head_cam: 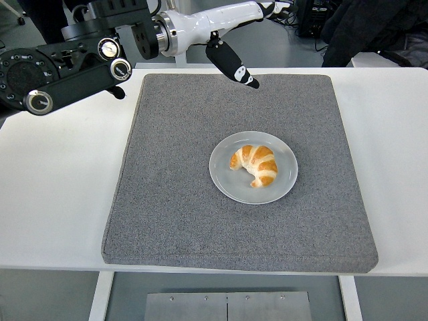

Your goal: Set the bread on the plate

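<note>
Bread [255,164], a golden croissant with pale bands across its back, lies on the plate [227,180], curved with one tip toward the plate's left and the other toward its near side. It sits wholly inside the rim, a little left of the middle. The round, pale grey plate rests on a grey textured mat [167,200] that covers most of the white tabletop [53,200], right of the mat's centre.

Nothing touches the bread or the plate. The left hand [227,27] is well apart from them, raised over the mat's far edge at the top of the view. Its white fingers [264,8] are stretched out and hold nothing, and a black-tipped thumb [231,63] points down toward the mat. The black left arm [60,63] runs in from the upper left corner.
</note>
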Controlling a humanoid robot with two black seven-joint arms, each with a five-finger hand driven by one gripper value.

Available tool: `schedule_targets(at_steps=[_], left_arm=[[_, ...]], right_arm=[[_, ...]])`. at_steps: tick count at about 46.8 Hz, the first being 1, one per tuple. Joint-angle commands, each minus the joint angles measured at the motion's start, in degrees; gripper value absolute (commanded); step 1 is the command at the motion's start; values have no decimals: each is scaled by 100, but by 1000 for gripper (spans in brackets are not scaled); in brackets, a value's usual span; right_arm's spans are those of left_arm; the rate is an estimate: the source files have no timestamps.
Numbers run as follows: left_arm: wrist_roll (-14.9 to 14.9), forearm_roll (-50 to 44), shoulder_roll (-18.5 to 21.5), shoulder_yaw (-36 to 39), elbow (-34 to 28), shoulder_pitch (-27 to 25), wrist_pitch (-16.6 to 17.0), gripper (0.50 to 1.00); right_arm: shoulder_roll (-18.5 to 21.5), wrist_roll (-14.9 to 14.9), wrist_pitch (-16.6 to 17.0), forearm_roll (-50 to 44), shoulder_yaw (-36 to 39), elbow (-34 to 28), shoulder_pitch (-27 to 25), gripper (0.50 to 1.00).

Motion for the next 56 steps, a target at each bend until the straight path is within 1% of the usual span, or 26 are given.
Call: schedule_targets(at_steps=[1, 5, 8, 14, 21, 29, 33, 39, 42, 45, 50, 52, 56], left_arm=[[2, -549, 176, -298, 102, 152, 57, 986], [2, -1015, 343, -544, 286, 363, 110, 987], [-7, -1367, 466, -833, 357, 652, 119, 986], [-7, -1807, 406, -1466, 769, 1294, 119, 986], [-34, -2386, -78, -2117, 1121, 1892, 93, 986], [-77, -3054, -420, -2592, 1692, 2218, 23, 986], [-121, -3424, -588, -2645, 2079, 2262, -170, 986], [-350, -4030, -842, -2627, 2931, 2271, -688, 986], [-403, -4145, -1035, -2645, 3370, 2271, -944, 986], [-429, -4224, -1238, -2645, 3775, 2271, -1111, 986], [-438, -4347, -1545, -2654, 4294, 2262, -1445, 986], [-438, -4409, -1659, -2645, 4452, 2262, -1507, 986], [-438, -4462, -1914, -2636, 4663, 2262, -1507, 986]], right_arm=[[0, 0, 0, 0, 0, 0, -1, 1000], [0, 0, 0, 0, 0, 0, -1, 1000], [0, 0, 0, 0, 0, 0, -1, 1000], [0, 0, 0, 0, 0, 0, -1, 1000], [0, 0, 0, 0, 0, 0, -1, 1000], [0, 0, 0, 0, 0, 0, -1, 1000], [0, 0, 0, 0, 0, 0, -1, 1000], [0, 0, 9, 0, 9, 26, 17, 1000], [0, 0, 9, 9, 18, 35, 35, 1000], [0, 0, 18, 9, 18, 35, 35, 1000], [0, 0, 26, 9, 18, 44, 35, 1000], [0, 0, 26, 9, 18, 44, 35, 1000], [0, 0, 26, 9, 18, 44, 26, 1000]])
